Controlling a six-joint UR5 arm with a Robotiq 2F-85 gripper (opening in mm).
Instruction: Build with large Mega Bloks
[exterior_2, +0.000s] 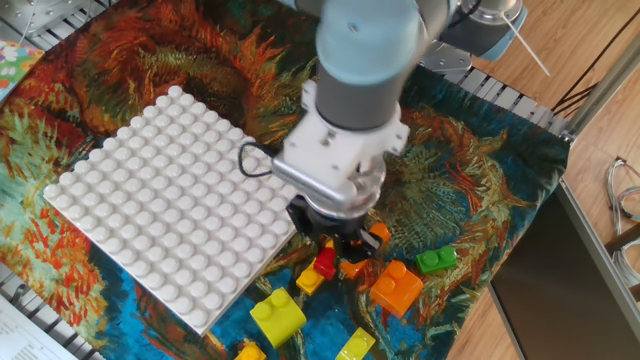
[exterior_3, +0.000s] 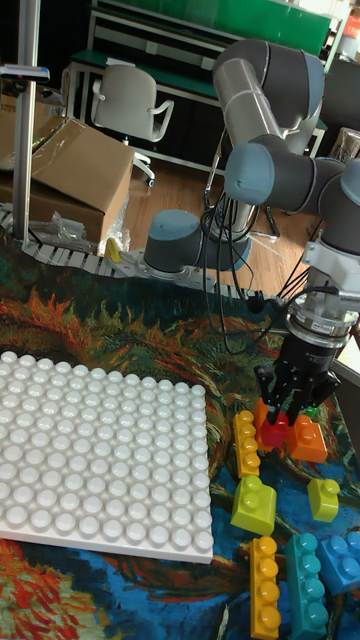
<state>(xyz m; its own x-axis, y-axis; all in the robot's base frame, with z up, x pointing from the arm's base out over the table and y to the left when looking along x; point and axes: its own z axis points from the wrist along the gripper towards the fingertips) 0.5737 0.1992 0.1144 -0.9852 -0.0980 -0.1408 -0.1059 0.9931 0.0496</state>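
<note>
A red brick (exterior_2: 325, 262) sits between black fingers (exterior_3: 268, 391). Nearby lie orange (exterior_2: 397, 287), green (exterior_2: 435, 261), lime-yellow (exterior_2: 277, 317) and teal (exterior_3: 305, 585) bricks. The baseplate (exterior_2: 170, 200) is white; the cloth (exterior_2: 470, 190) swirls orange, blue and green.
</note>
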